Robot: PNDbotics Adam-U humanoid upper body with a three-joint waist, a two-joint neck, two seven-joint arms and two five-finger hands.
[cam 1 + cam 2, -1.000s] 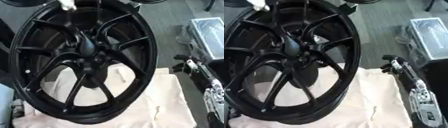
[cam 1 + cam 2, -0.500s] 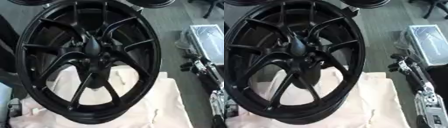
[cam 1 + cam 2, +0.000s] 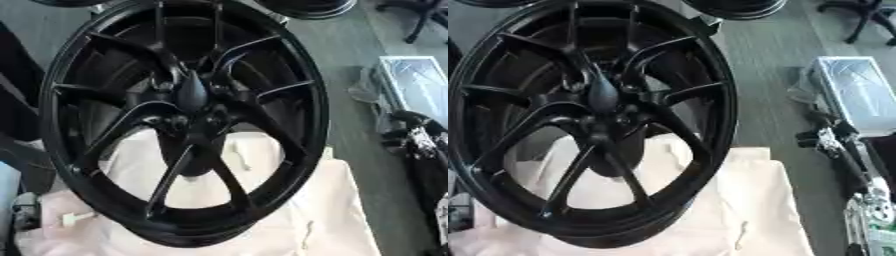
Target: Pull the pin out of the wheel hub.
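A black wheel point(image 3: 184, 120) stands tilted on a cream cloth point(image 3: 332, 210), filling the middle of the view. A dark pointed pin point(image 3: 192, 92) sticks out of its hub point(image 3: 194, 117). The right hand point(image 3: 833, 145) shows well to the right of the wheel over grey floor; it is open. A wrapped box point(image 3: 859, 92) lies beyond it.
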